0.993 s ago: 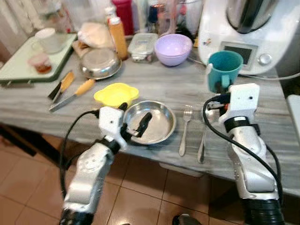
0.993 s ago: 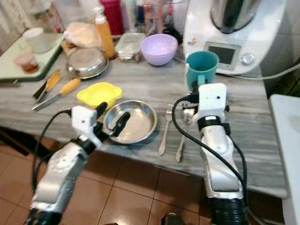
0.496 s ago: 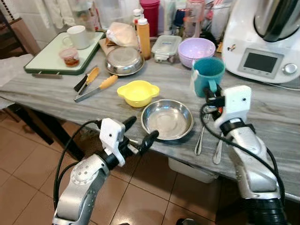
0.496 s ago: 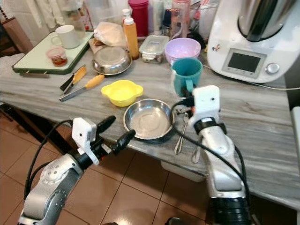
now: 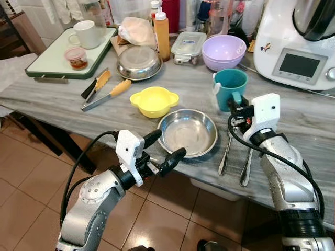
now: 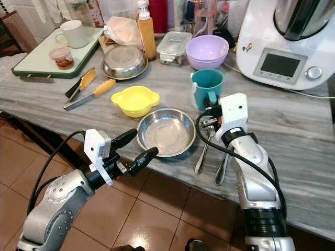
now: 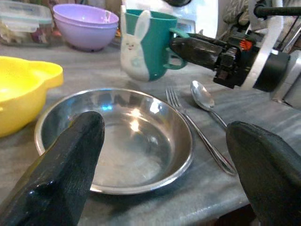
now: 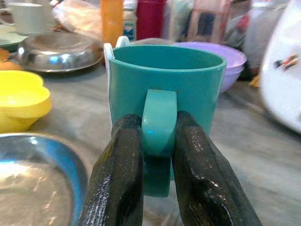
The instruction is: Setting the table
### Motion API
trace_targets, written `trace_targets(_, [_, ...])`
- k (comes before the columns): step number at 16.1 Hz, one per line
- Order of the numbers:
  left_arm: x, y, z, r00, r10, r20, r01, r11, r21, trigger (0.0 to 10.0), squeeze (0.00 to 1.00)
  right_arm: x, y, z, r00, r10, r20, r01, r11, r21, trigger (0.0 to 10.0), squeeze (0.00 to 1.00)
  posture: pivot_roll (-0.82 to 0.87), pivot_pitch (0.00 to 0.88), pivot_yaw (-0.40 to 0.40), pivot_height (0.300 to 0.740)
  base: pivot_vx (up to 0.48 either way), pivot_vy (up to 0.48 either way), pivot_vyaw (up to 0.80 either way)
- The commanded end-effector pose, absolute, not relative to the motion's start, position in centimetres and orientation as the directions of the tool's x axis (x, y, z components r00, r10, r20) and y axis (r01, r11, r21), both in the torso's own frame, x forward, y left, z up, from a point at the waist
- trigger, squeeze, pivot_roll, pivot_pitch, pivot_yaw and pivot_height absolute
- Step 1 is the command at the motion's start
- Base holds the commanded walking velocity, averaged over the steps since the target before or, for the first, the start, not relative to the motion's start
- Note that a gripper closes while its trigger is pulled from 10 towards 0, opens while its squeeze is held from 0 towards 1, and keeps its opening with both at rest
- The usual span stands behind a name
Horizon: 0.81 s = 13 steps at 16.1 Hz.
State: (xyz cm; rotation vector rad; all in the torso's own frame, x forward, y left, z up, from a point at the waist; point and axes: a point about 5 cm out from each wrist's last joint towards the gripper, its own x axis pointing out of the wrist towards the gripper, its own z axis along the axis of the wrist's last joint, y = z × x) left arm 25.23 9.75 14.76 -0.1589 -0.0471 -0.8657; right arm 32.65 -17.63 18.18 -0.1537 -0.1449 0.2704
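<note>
A teal mug (image 5: 230, 88) is held above the grey table (image 5: 63, 99), and my right gripper (image 5: 236, 107) is shut on its handle (image 8: 159, 123), one black finger on each side. To its left lies an empty steel bowl (image 5: 187, 132), with a yellow bowl (image 5: 153, 101) behind that. A fork (image 5: 224, 152) and a spoon (image 5: 246, 166) lie side by side right of the steel bowl, under my right arm. My left gripper (image 5: 163, 148) hangs open just off the table's front edge, facing the steel bowl (image 7: 117, 136), and holds nothing.
At the back stand a purple bowl (image 5: 223, 50), a white kitchen machine (image 5: 298, 47), a lidded box (image 5: 188, 42), an orange bottle (image 5: 162, 29) and an upturned steel bowl (image 5: 138, 63). Kitchen tongs (image 5: 104, 89) lie left. A green tray (image 5: 52, 65) holds a white mug (image 5: 86, 34).
The camera has shifted. My left gripper has drawn back from over the steel bowl to off the table's front edge. The right gripper stays clamped on the mug handle.
</note>
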Motion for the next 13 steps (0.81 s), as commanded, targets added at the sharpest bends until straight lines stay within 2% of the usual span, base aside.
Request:
trace_targets(1, [25.03, 9.69, 15.02, 0.627, -0.772, 0.099, 0.778, 0.618, -0.107, 10.0, 0.0, 32.92, -17.3, 18.74, 0.942, 0.302, 0.148, -0.281, 0.948, -0.149, 10.0, 0.0, 0.01, 0.19, 0.09, 0.74, 0.0, 0.0, 0.0])
trace_targets(13, [24.37, 9.47, 14.99, 0.601, -0.795, 0.078, 0.797, 0.591, -0.124, 10.0, 0.0, 33.59, -16.81, 17.77, 0.925, 0.356, 0.135, -0.333, 0.929, -0.163, 10.0, 0.0, 0.03, 0.2, 0.104, 0.74, 0.0, 0.0, 0.0])
